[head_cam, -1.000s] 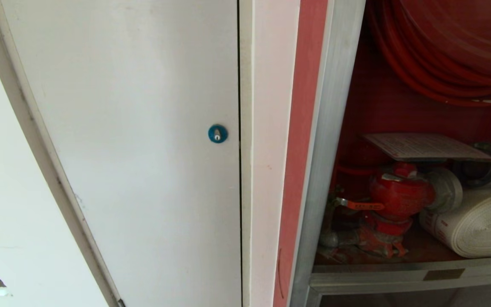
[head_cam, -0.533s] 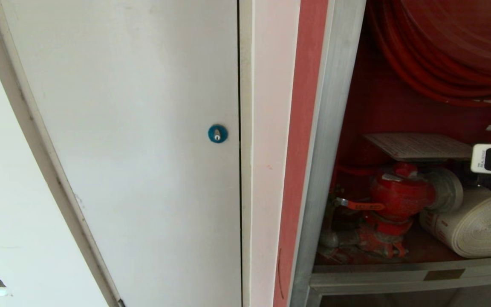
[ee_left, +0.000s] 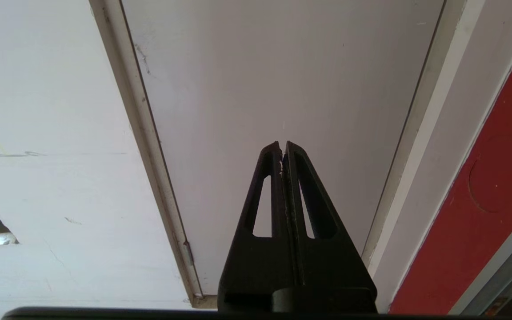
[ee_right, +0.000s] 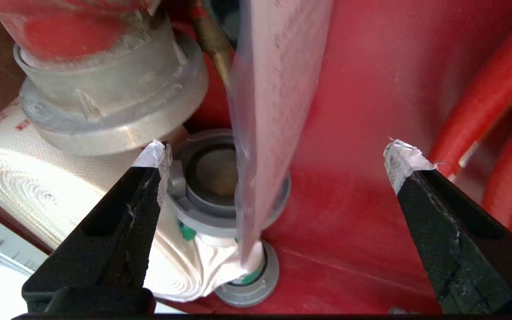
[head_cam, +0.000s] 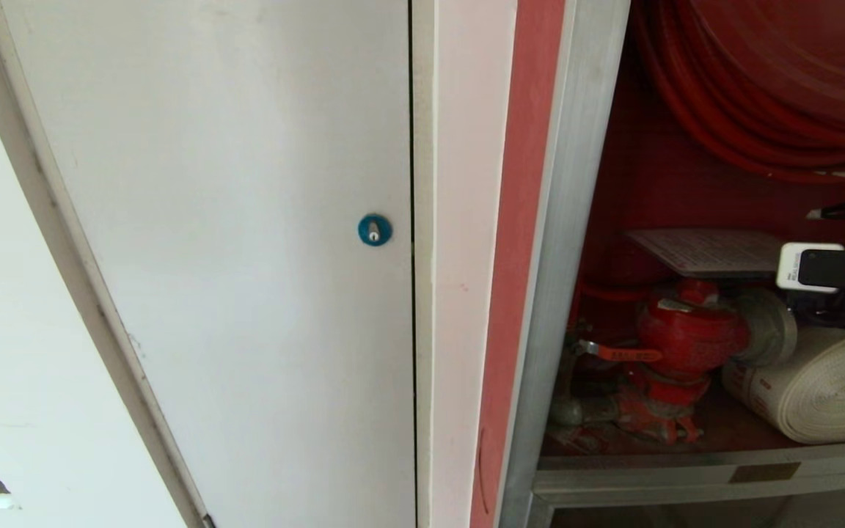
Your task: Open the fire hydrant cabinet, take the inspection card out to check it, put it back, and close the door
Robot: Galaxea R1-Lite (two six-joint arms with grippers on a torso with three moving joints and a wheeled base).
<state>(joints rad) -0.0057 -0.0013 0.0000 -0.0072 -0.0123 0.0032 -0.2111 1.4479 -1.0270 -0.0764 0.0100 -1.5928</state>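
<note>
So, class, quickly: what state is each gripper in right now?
Left gripper: shut, holding nothing.
Right gripper: open, either side of the inspection card, not gripping it.

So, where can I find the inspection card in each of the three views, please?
Head view: the inspection card lies flat on top of the red valve, right of centre, inside the fire hydrant cabinet.
Left wrist view: not in it.
Right wrist view: the card stands edge-on at centre, between the tips of the open right gripper.
Shared landmark: the white rolled hose.
</note>
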